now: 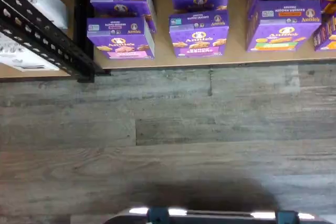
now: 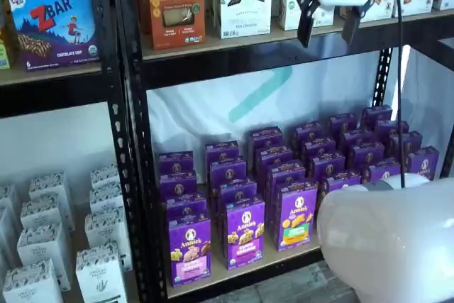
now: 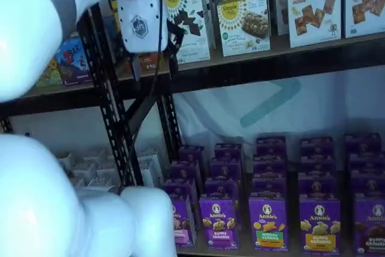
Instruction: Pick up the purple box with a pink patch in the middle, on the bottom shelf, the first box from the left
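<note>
The purple box (image 2: 189,250) with the pale pink panel stands upright at the front of the leftmost row on the bottom shelf (image 2: 245,269). It also shows in the wrist view as the purple box (image 1: 121,38) close beside the black rack post, at the shelf board's (image 1: 163,53) front edge. The white arm partly hides the purple box (image 3: 182,221). My gripper (image 2: 328,37) hangs far above it, level with the upper shelf, with a plain gap between its black fingers and nothing in them. The gripper (image 3: 153,64) is seen from behind.
A magenta-panel box (image 2: 245,232) and a green-panel box (image 2: 296,216) stand right of the target, with several purple rows behind. A black perforated post (image 2: 135,175) borders it on the left. White boxes (image 2: 99,274) fill the neighbouring bay. Wood floor (image 1: 168,140) lies before the rack.
</note>
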